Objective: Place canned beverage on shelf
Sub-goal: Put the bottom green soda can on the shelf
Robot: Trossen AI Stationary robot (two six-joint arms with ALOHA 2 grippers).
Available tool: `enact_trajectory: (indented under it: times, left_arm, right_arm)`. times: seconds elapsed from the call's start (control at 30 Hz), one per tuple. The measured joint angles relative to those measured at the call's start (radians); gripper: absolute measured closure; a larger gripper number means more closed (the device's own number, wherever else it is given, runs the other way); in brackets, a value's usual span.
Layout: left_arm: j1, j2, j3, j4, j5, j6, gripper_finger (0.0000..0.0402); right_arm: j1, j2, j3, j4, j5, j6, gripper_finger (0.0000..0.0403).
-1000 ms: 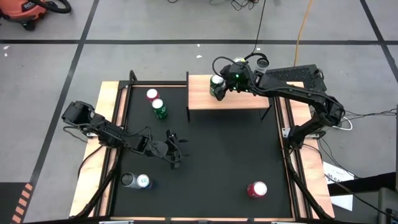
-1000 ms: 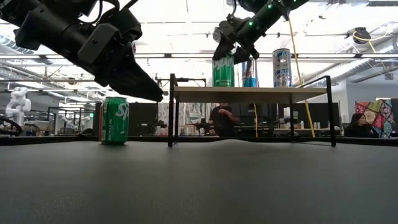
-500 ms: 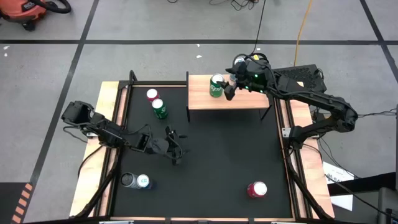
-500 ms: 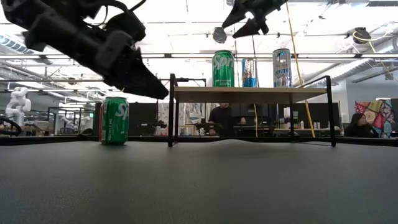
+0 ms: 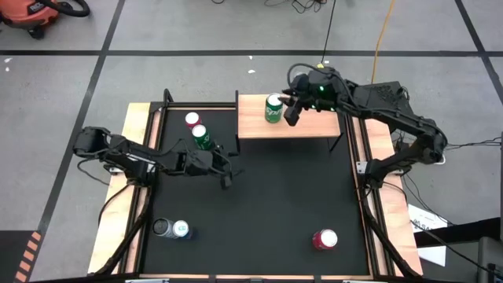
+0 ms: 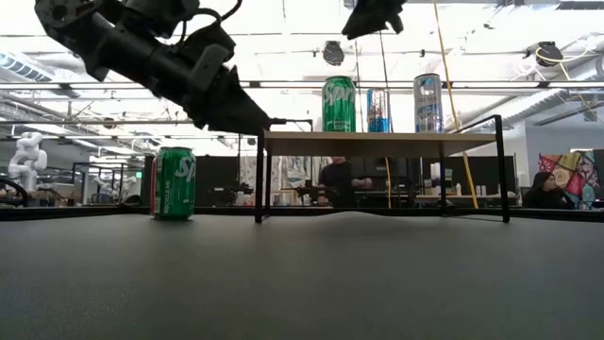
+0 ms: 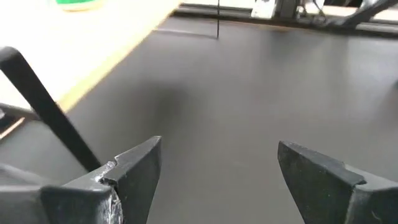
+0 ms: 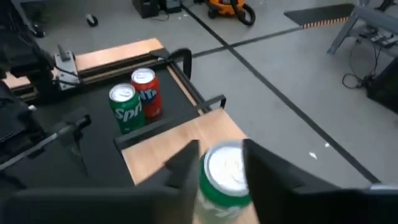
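**Green can on shelf, right gripper clear of it**

Green soda can with silver top (image 5: 273, 108) stands upright on the light-wood plank shelf on thin black legs (image 5: 314, 127), near the shelf's left end. In the low view it sits flat on the plank (image 6: 339, 104), not tilted.

Right gripper (image 5: 292, 110) is just beside the can, fingers spread, holding nothing; in its wrist view the can top (image 8: 226, 169) shows between and beyond the two dark fingers. A second ago it was clamped on the can; half a second ago it had already let go, and since then it has climbed almost out of the low view.

Left gripper (image 5: 225, 174) hangs over the black mat (image 5: 283, 196), jaws wide apart, empty. It has moved toward the green can (image 5: 203, 138) and red can (image 5: 192, 119) on the mat since the earlier frames.
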Motion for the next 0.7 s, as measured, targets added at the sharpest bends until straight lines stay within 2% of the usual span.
enact_trajectory:
  times: [0.13, 0.2, 0.7]
  left_arm:
    - [-0.010, 0.000, -0.004, 0.000, -0.001, -0.028, 0.0087]
    - [-0.022, 0.000, -0.007, -0.015, -0.002, -0.046, 0.0087]
    - [-0.052, 0.000, -0.009, -0.033, -0.027, -0.023, 0.0087]
  right_arm:
    - [-0.008, 0.071, 0.105, -0.071, 0.001, -0.011, 0.0375]
    - [-0.013, 0.100, 0.114, -0.091, 0.002, -0.010, 0.0395]
    - [-0.033, 0.189, 0.115, -0.167, 0.000, 0.005, 0.0402]
